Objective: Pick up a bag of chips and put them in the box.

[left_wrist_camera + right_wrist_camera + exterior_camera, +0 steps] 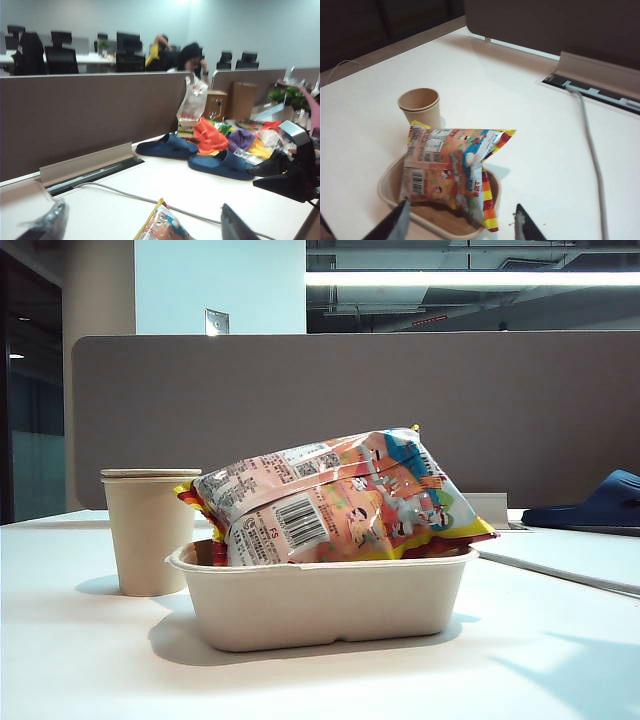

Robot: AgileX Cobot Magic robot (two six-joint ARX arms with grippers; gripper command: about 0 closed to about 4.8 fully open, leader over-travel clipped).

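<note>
The bag of chips [340,495], pink-orange with a barcode panel, lies tilted in the box [330,600], its upper end sticking out over the rim. Neither gripper shows in the exterior view. In the right wrist view the right gripper [461,210] hangs half open, with the near lower edge of the bag [450,165] showing between its fingers. In the left wrist view the left gripper [142,217] is wide open and looks across the table; only a yellow-edged corner of the bag [162,227] shows below it, untouched.
A beige paper cup [147,530] stands just left of the box. Blue slippers [600,505] lie at the back right. A grey cable [590,140] runs from the desk's cable slot [600,90]. A grey partition [300,390] closes the back. The right gripper shows at the right of the left wrist view.
</note>
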